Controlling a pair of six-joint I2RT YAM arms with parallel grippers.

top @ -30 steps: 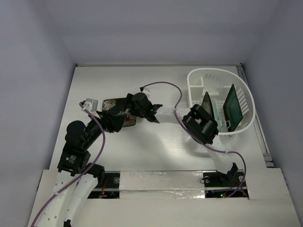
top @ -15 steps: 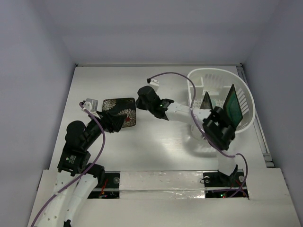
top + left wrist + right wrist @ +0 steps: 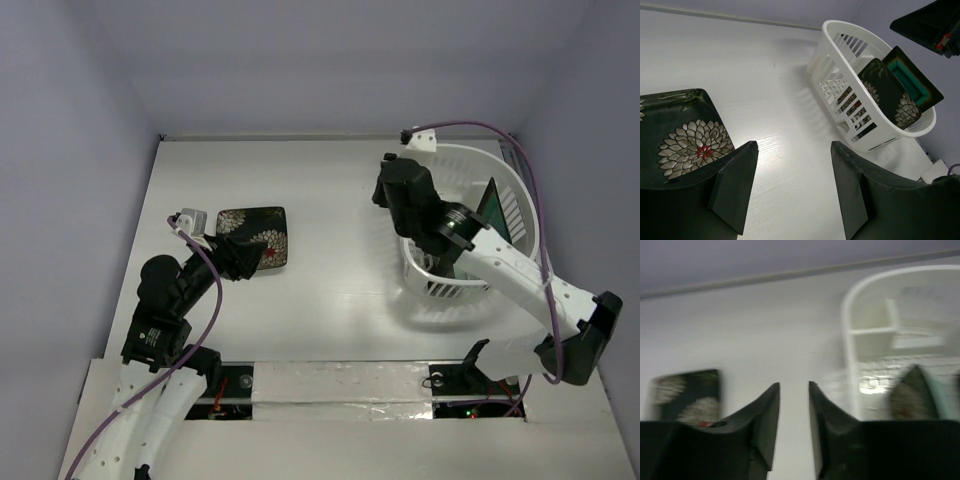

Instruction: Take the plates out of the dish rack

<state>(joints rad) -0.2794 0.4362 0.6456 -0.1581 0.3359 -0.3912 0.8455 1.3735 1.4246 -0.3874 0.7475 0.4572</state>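
Note:
A black flowered plate [image 3: 254,232] lies flat on the table at the left, also seen in the left wrist view [image 3: 682,140]. My left gripper [image 3: 236,258] [image 3: 792,165] hovers open at its near edge, nothing between the fingers. The white dish rack [image 3: 520,235] [image 3: 840,50] stands at the right. Leaning upright inside it are a second dark flowered plate [image 3: 885,92] and a brown-rimmed teal plate [image 3: 494,218] [image 3: 914,82]. My right gripper [image 3: 392,185] [image 3: 794,385] hangs high over the rack's left rim [image 3: 849,335], jaws drawn almost together and empty.
The right arm's forearm [image 3: 500,260] crosses above the rack and hides part of its inside. A purple cable [image 3: 530,170] loops over the rack's far side. Grey walls close in the table on three sides.
My right arm swung away from the flowered plate on the left, rose and moved right over the rack, its jaws closing. The plate stays flat on the table. The left arm barely moved.

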